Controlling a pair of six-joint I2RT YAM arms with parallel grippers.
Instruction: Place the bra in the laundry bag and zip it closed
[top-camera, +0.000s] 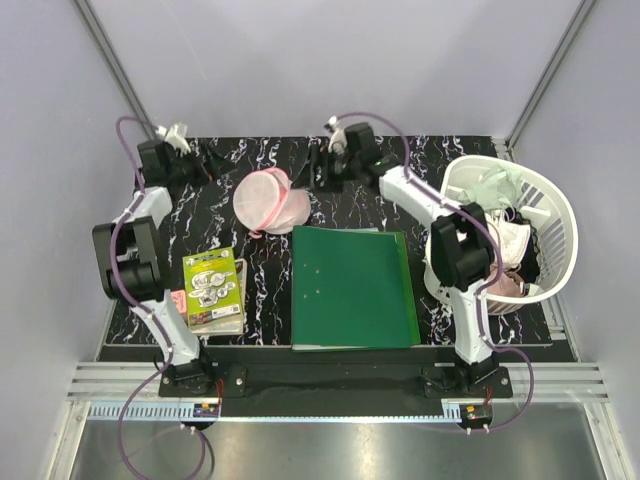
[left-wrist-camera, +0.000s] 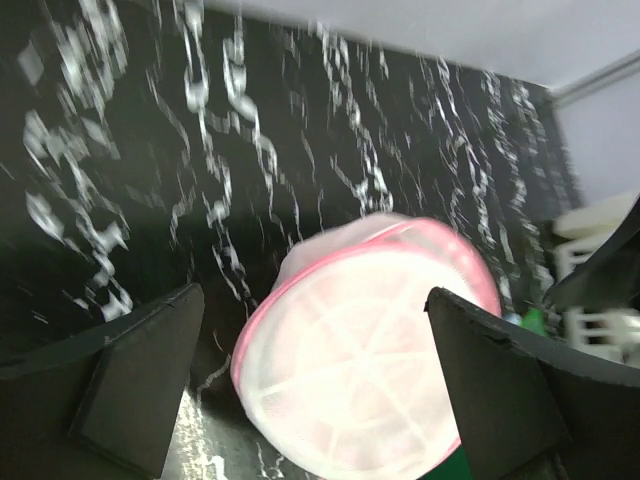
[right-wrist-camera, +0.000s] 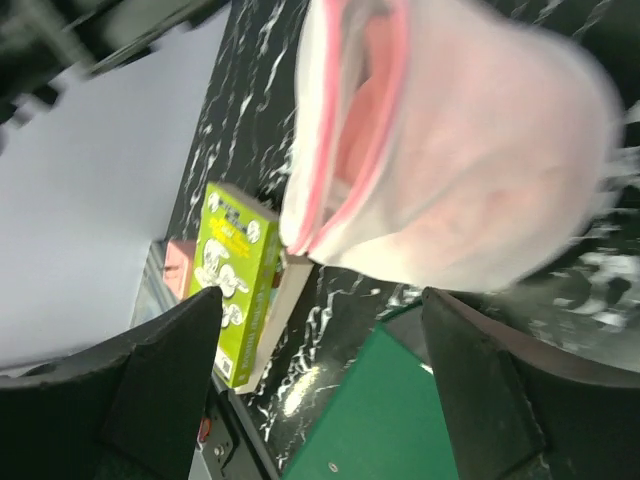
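Your left end effector and right end effector gape wide, flanking the laundry bag, seemingly unzipped.

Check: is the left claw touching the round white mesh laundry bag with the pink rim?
Apart. The top view shows a strip of bare black marbled table between the left claw and the white mesh laundry bag. The claw is open.

Left arm and right arm are built alike: white links joined by bulky black joint housings. Purple cables are looped along both arms. Black bases are bolted to a metal rail. Fingers are matte black, flat and wedge-shaped in both wrist views.
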